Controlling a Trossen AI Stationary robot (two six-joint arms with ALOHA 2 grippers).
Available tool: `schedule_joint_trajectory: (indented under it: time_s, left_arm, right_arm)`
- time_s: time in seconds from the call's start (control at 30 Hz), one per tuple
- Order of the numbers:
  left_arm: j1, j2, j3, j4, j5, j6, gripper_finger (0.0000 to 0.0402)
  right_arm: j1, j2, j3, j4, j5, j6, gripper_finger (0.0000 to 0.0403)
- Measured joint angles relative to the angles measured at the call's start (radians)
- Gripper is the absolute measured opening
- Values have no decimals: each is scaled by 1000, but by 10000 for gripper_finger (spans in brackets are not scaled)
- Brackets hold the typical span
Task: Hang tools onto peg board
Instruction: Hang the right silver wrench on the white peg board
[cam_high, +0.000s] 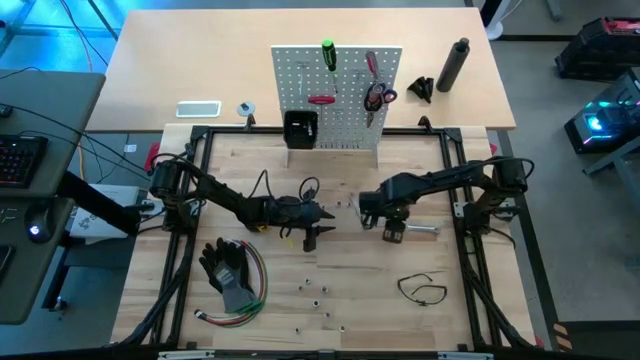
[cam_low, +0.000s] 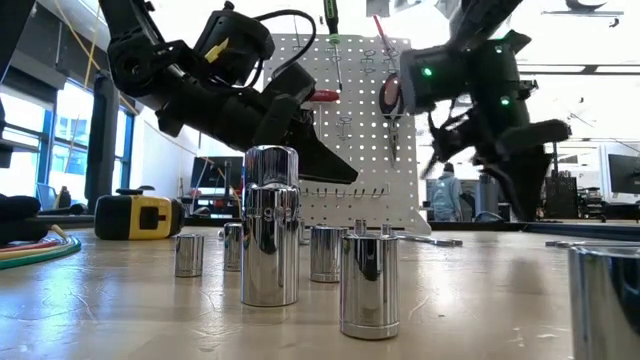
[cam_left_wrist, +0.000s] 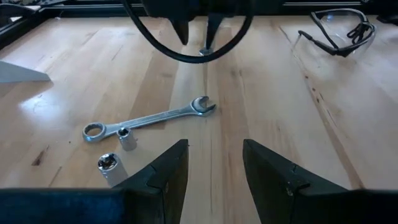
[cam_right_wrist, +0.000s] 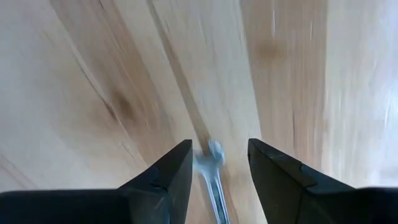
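Observation:
The white peg board (cam_high: 335, 95) stands at the table's far side. It carries a green screwdriver (cam_high: 328, 55), red-handled tools (cam_high: 375, 95) and a black bin (cam_high: 300, 128). My right gripper (cam_high: 393, 232) points down and is open. Its fingers stand on either side of the left end of a silver wrench (cam_right_wrist: 211, 163), which lies flat on the table (cam_high: 424, 229); I see no touch. My left gripper (cam_left_wrist: 214, 168) is open and empty above mid-table (cam_high: 318, 218). A second wrench (cam_left_wrist: 149, 118) lies flat between the two grippers, with two sockets (cam_left_wrist: 119, 149) beside it.
Several chrome sockets (cam_low: 270, 225) stand near the front edge. Black gloves (cam_high: 228, 268) and coloured wires (cam_high: 235, 310) lie front left. A thin black glasses frame (cam_high: 420, 290) lies front right. A yellow tape measure (cam_low: 140, 215) sits on the left. A black frame (cam_high: 455, 150) rims the work area.

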Motion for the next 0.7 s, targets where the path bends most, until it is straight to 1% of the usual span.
schedule_joint_trajectory:
  time_s: [0.27, 0.4, 0.7]
  left_arm:
    - [1, 0, 0, -1, 0, 9, 147]
    - [0, 0, 0, -7, 0, 9, 147]
    - [0, 0, 0, -20, 0, 9, 147]
  right_arm:
    - [0, 0, -44, -46, -42, 2, 151]
    - [0, 0, -49, -68, -45, -5, 151]
    - [0, -1, -49, -31, -58, -47, 151]
